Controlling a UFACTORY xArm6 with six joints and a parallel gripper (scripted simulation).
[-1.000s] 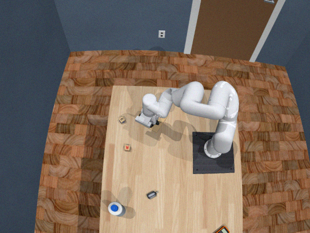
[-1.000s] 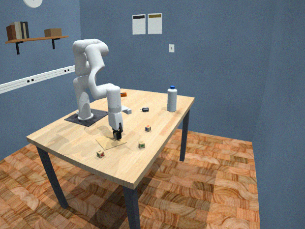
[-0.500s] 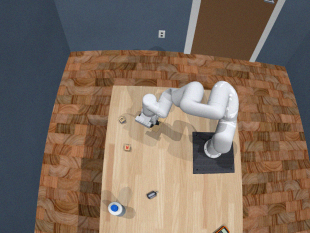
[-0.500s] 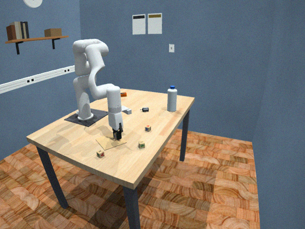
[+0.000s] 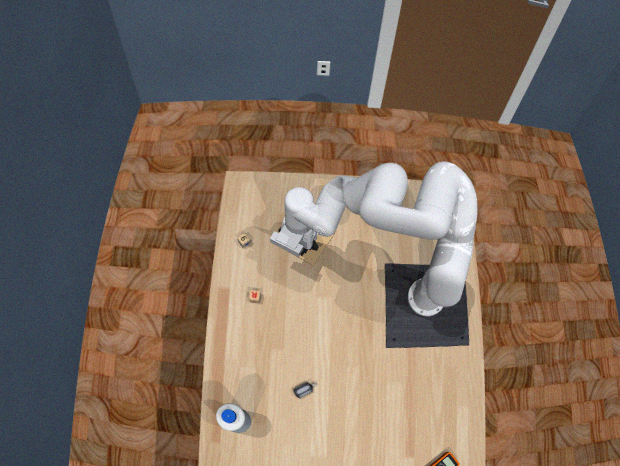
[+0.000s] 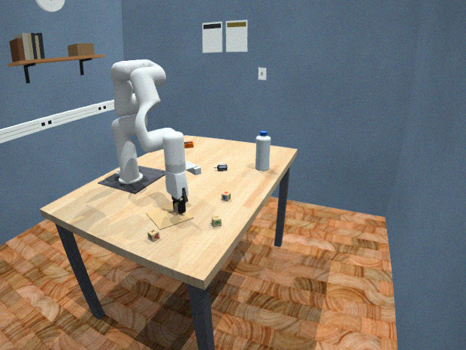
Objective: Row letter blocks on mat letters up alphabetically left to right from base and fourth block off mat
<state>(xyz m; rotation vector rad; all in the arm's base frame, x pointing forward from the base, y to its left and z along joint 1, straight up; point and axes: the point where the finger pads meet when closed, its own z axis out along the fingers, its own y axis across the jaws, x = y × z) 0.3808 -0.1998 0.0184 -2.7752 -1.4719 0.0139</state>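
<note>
My gripper (image 5: 311,245) (image 6: 179,207) points straight down and stands low over the far corner of the thin tan mat (image 5: 314,258) (image 6: 165,220). It is shut on a block that its dark fingers almost wholly hide. A block with a green letter (image 5: 244,239) (image 6: 216,221) lies on the bare table beside the mat. A block with a red letter (image 5: 254,295) (image 6: 225,195) lies further along the table toward the bottle. A third block with a red mark (image 6: 152,235) lies off the mat near the table's edge; the arm hides it in the overhead view.
A white bottle with a blue cap (image 5: 229,416) (image 6: 262,150) stands near a table corner. A small dark object (image 5: 303,389) (image 6: 222,167) lies mid-table. The arm's dark base plate (image 5: 426,335) (image 6: 148,176) sits at one side. An orange item (image 6: 189,143) lies near the far edge.
</note>
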